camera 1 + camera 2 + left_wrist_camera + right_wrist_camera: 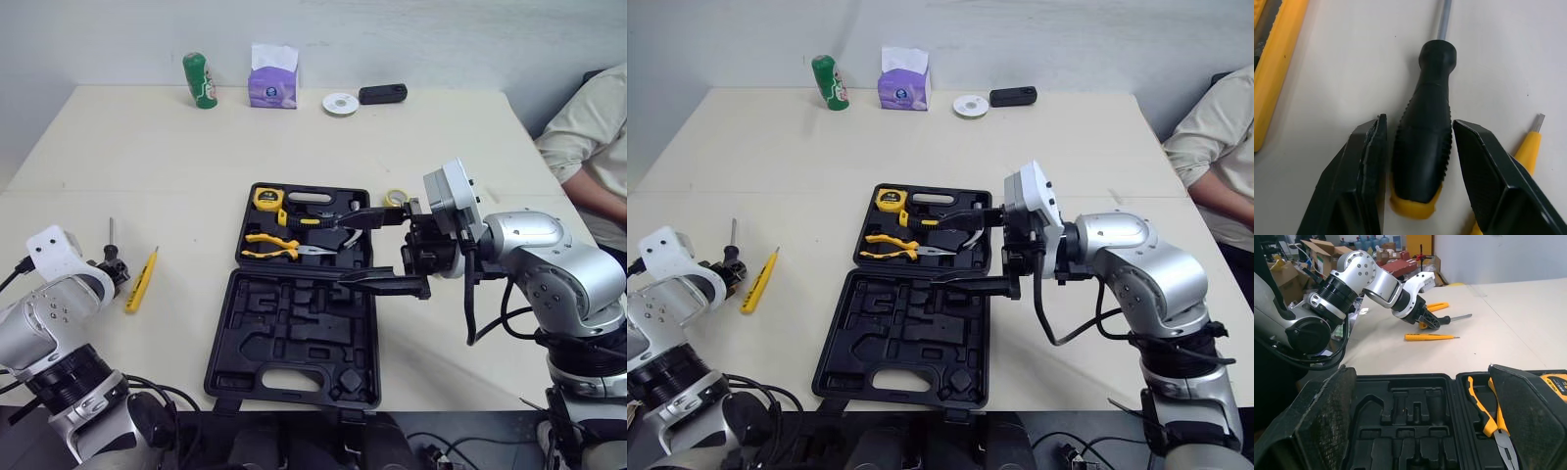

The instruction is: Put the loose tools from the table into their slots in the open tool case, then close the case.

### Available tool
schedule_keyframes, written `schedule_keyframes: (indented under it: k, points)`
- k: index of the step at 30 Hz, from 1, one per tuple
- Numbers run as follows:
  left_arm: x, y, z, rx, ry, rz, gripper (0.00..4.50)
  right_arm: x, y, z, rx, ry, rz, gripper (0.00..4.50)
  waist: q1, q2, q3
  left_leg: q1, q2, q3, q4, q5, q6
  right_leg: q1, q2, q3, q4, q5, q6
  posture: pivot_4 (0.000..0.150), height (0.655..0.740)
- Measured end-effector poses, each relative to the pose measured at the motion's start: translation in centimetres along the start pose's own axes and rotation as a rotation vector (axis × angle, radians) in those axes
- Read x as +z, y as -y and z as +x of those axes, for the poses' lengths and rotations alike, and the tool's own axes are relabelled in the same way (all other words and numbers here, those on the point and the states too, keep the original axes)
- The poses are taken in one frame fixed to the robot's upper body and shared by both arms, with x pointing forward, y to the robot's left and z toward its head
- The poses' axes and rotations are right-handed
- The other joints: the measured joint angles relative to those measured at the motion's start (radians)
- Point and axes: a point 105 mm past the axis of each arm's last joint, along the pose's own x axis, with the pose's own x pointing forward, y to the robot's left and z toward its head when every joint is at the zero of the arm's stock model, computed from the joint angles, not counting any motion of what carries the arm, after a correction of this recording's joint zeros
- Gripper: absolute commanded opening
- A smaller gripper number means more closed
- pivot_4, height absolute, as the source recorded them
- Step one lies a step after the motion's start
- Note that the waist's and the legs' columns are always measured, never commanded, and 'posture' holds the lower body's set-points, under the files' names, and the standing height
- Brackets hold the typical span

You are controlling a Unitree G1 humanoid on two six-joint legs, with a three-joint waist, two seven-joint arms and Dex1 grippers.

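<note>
the screwdriver (1422, 142) lies flat on the table (147, 147) at the robot's left, well apart from the tool case (294, 333). the left gripper (1419, 122) is down over it, its fingers spread one on each side of the ribbed black handle, with a narrow gap on at least one side. whether the other finger touches the handle is hard to make out. in the head views the left wrist hides the handle and only the thin shaft shows. in the left wrist view the shaft's tip is cut off.

a slim yellow tool (140, 280) lies just beside it. the right gripper (341, 253) hangs over the open case, fingers wide apart and empty. yellow pliers (279, 245) and a tape measure (267, 199) sit in the far half of the case.

the table is pale cream, with a green can (200, 79) and a purple tissue box (273, 83) at its far edge by a white wall (441, 39). a person's sleeve (588, 137) shows at the right, and cardboard boxes (1317, 249) stand beyond the table.

the screwdriver's long axis runs away from the robot, shaft toward the far edge and yellow end cap nearest.
</note>
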Motion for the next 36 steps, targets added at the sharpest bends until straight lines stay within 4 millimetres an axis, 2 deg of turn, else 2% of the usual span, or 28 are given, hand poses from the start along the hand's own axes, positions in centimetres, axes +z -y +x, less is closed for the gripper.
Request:
schedule_keyframes:
  k: [3,6,7,8,17,20,21,23,24,25,27,30,32,36]
  points:
    - [0.0,0.0,0.0,-0.001,-0.001,0.000,2.31,0.1,0.0,0.1,-0.004,0.004,-0.002,4.50,0.000,0.000,0.000,0.000,0.000,0.000,0.000,0.000,0.000,0.000,0.000,0.000,0.000,0.000,0.000,0.150,0.7316]
    - [0.1,0.2,0.1,-0.011,0.000,-0.014,1.51,0.1,0.1,0.1,-0.011,0.005,-0.002,4.50,0.001,0.000,0.000,0.000,0.000,0.000,0.000,0.000,0.000,0.000,0.000,0.000,0.000,0.000,0.000,0.150,0.7316]
    - [0.2,0.3,0.1,-0.017,0.002,-0.020,1.12,0.1,0.1,0.1,-0.012,0.005,-0.002,4.50,0.001,0.000,0.000,0.000,0.000,0.000,0.000,0.000,0.000,0.000,0.000,0.000,0.000,0.000,0.000,0.150,0.7316]
    - [0.2,0.6,0.1,-0.028,0.002,-0.024,1.05,0.1,0.1,0.1,-0.013,0.005,-0.002,4.50,0.002,0.000,0.000,0.000,0.000,0.000,0.000,0.000,0.000,0.000,0.000,0.000,0.000,0.000,0.000,0.150,0.7316]
    - [0.2,1.2,0.1,-0.079,0.008,-0.026,1.05,0.1,0.1,0.1,-0.011,0.009,0.001,4.50,-0.002,0.000,0.000,-0.001,0.000,0.000,0.000,0.000,0.000,0.000,0.000,0.000,0.000,0.000,0.000,0.150,0.7316]
    - [0.4,0.4,-0.2,-0.075,0.011,0.000,1.05,0.1,0.1,0.0,-0.015,0.006,0.000,4.50,-0.007,0.000,0.000,-0.001,0.001,0.000,0.000,0.000,0.000,0.000,0.001,0.000,0.000,0.000,0.000,0.150,0.7316]
    - [0.7,-0.1,-0.4,-0.069,0.020,0.017,1.05,0.0,0.2,-0.1,-0.021,-0.001,0.001,4.50,-0.008,0.000,0.000,-0.001,0.001,0.000,0.000,0.000,0.000,-0.001,0.002,0.000,0.000,0.000,0.000,0.150,0.7316]
    - [2.7,-1.6,-1.2,-0.061,0.102,0.120,1.05,-0.1,0.6,-0.8,-0.040,-0.029,0.002,4.50,-0.005,-0.001,0.000,-0.001,0.001,0.000,0.000,0.000,-0.001,-0.001,0.001,0.000,-0.001,0.000,-0.001,0.150,0.7316]
    - [3.3,-1.6,-1.5,-0.071,0.125,0.146,1.05,-0.1,0.6,-1.0,-0.046,-0.034,0.000,4.50,-0.005,-0.001,0.000,-0.001,0.001,0.000,0.000,0.000,-0.001,-0.001,0.001,0.000,-0.001,0.000,-0.001,0.150,0.7316]
    - [4.4,-1.1,-2.1,-0.119,0.159,0.248,1.05,-0.1,0.7,-1.4,-0.055,-0.041,-0.001,4.50,-0.003,-0.001,0.000,-0.001,0.001,0.000,0.000,-0.001,-0.001,-0.001,0.000,0.000,-0.002,0.000,-0.001,0.150,0.7316]
    - [5.4,1.5,-3.5,-0.272,0.181,0.445,1.05,-0.6,0.8,-2.4,-0.090,-0.064,0.012,4.50,0.008,-0.002,0.000,-0.001,0.000,-0.002,0.000,-0.002,-0.002,-0.001,-0.002,-0.001,-0.003,-0.001,-0.001,0.150,0.7316]
    - [5.4,7.0,-6.6,-0.572,0.213,0.741,1.05,-2.0,0.6,-3.7,-0.128,-0.109,0.069,4.50,0.020,-0.002,0.000,-0.001,-0.002,-0.001,0.000,-0.007,-0.007,-0.001,-0.004,0.000,-0.006,0.000,-0.001,0.150,0.7316]
    - [3.3,9.7,-7.8,-0.763,0.153,0.880,1.05,-3.2,0.3,-4.6,-0.153,-0.149,0.110,4.50,0.020,0.000,0.000,-0.001,-0.001,0.000,-0.001,-0.007,-0.007,-0.001,-0.003,0.000,-0.006,0.000,-0.001,0.150,0.7316]
    - [-1.1,12.6,-9.6,-1.052,-0.048,1.133,1.05,-4.8,-0.2,-6.2,-0.223,-0.195,0.170,4.50,0.018,0.000,0.001,-0.002,0.001,0.001,-0.001,-0.002,-0.001,-0.002,0.001,0.000,-0.006,-0.001,-0.002,0.150,0.7316]
